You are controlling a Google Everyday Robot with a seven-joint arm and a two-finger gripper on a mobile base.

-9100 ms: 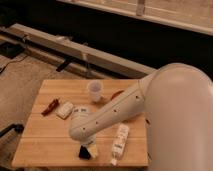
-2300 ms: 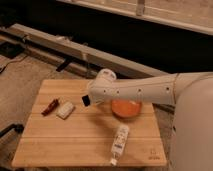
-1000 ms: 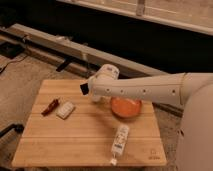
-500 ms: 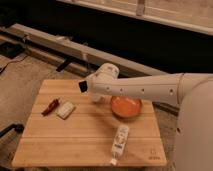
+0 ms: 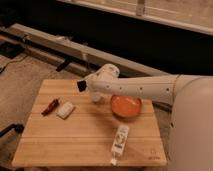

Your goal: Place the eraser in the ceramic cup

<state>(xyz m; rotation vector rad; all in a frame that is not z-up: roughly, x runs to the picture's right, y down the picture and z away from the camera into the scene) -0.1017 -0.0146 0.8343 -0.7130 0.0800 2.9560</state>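
The eraser (image 5: 81, 86) is a small black block held in the air at the tip of my gripper (image 5: 85, 87), above the back middle of the wooden table (image 5: 75, 140). The gripper is shut on it. The white arm reaches in from the right, and its wrist (image 5: 104, 76) sits over the spot where the ceramic cup (image 5: 96, 98) stands. Only a pale sliver of the cup shows under the wrist. The eraser hangs just left of and above the cup.
A wide orange bowl (image 5: 125, 106) sits right of the cup, partly under the arm. A white tube (image 5: 120, 139) lies near the front right. A small white block (image 5: 65, 110) and a red object (image 5: 51, 106) lie at the left. Dark rails run behind the table.
The gripper lifted the eraser from the table's front and carried it back to the cup. In the last second it shifted only slightly near the cup.
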